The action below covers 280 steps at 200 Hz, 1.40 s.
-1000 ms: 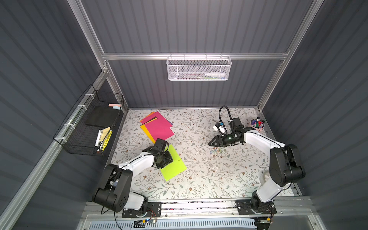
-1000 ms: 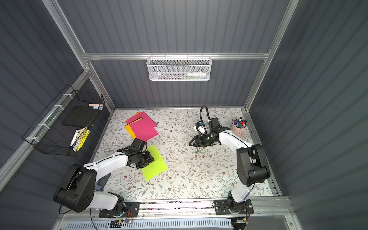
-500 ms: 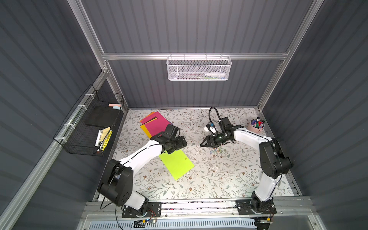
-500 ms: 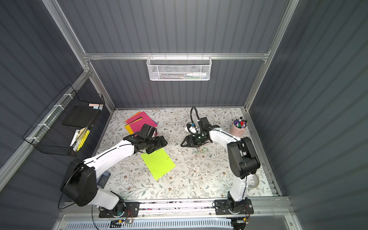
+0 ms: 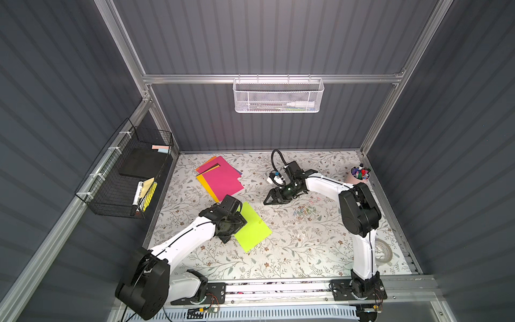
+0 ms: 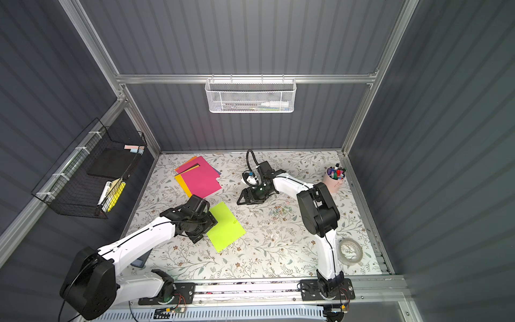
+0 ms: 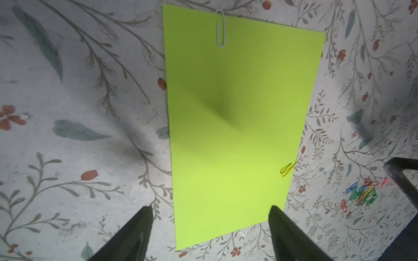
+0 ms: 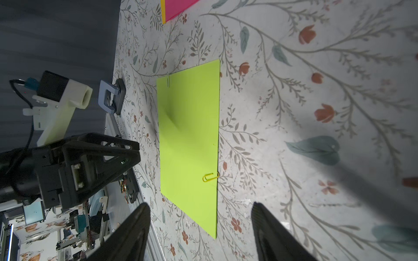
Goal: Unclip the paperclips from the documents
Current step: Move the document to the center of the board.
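Observation:
A lime green document (image 5: 252, 227) (image 6: 226, 228) lies flat mid-table. A yellow paperclip (image 5: 260, 221) (image 7: 287, 169) (image 8: 210, 177) is clipped on one long edge, and a pale paperclip (image 7: 221, 29) (image 8: 168, 80) on a short edge. My left gripper (image 5: 232, 220) (image 7: 210, 210) hovers open over the sheet's near-left end, holding nothing. My right gripper (image 5: 269, 202) (image 8: 200, 208) is open and empty, just above the table behind the sheet. More documents, magenta pink on top (image 5: 221, 179) (image 6: 199, 178), lie stacked at the back left. Several loose paperclips (image 5: 305, 212) (image 7: 362, 194) lie right of the sheet.
A pink cup of markers (image 5: 359, 175) stands at the back right, a tape roll (image 6: 349, 252) at the front right. A blue-grey hole punch (image 8: 113, 97) sits by the left front edge. A black wire basket (image 5: 125, 172) hangs on the left wall, a white mesh basket (image 5: 277, 96) on the back wall.
My left gripper reached toward the pink stack, then came back over the green sheet's end with its jaws wider. My right gripper moved left toward the sheet and opened wider. The sheet shifted slightly right.

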### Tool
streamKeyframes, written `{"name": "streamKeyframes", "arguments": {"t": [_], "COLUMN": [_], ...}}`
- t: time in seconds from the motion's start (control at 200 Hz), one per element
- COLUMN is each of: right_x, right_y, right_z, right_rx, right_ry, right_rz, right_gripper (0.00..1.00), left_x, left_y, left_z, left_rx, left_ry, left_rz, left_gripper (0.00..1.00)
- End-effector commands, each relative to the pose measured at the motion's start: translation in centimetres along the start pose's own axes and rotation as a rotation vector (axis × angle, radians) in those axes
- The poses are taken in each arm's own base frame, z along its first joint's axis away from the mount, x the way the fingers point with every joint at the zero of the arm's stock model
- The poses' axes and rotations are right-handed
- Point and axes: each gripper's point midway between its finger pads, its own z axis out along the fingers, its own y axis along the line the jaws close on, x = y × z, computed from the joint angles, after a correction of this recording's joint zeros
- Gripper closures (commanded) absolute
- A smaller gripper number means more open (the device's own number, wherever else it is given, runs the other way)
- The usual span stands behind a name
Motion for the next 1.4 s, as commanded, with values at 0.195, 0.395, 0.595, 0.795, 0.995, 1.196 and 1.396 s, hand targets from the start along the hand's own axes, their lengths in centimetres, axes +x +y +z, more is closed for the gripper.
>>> {"name": "streamKeyframes", "arguments": {"t": [0.195,0.395,0.595,0.795,0.995,1.196,1.396], "right_x": [0.2,0.4,0.3,0.8,1.3,0.8,1.1], "right_y": [0.3,0.4,0.5,-0.4,-2.7,-4.7,-6.6], "right_z": [0.9,0.9,0.9,1.0,1.3,1.1,1.5], "right_rx": [0.006,0.0,-0.001,0.048,0.157,0.26,0.339], "right_ry": [0.038,0.037,0.033,0.053,0.061,0.037,0.063], "right_rz": [-0.003,-0.002,0.001,0.041,0.139,0.21,0.269], "right_gripper": [0.26,0.25,0.25,0.24,0.23,0.2,0.19], "left_x": [-2.3,-2.2,-1.4,-1.2,-1.7,-0.3,1.0], "left_y": [-0.9,1.3,-0.8,-4.1,-5.9,-5.0,-3.8], "left_z": [2.4,4.1,7.2,8.3,8.8,10.1,10.8], "left_rx": [-0.017,-0.115,-0.053,0.015,0.057,0.062,0.062], "left_ry": [-0.062,-0.065,0.018,0.058,0.05,0.113,0.168], "left_rz": [-0.066,-0.077,0.064,0.212,0.321,0.349,0.367], "left_gripper": [0.16,0.15,0.16,0.21,0.25,0.3,0.34]}}
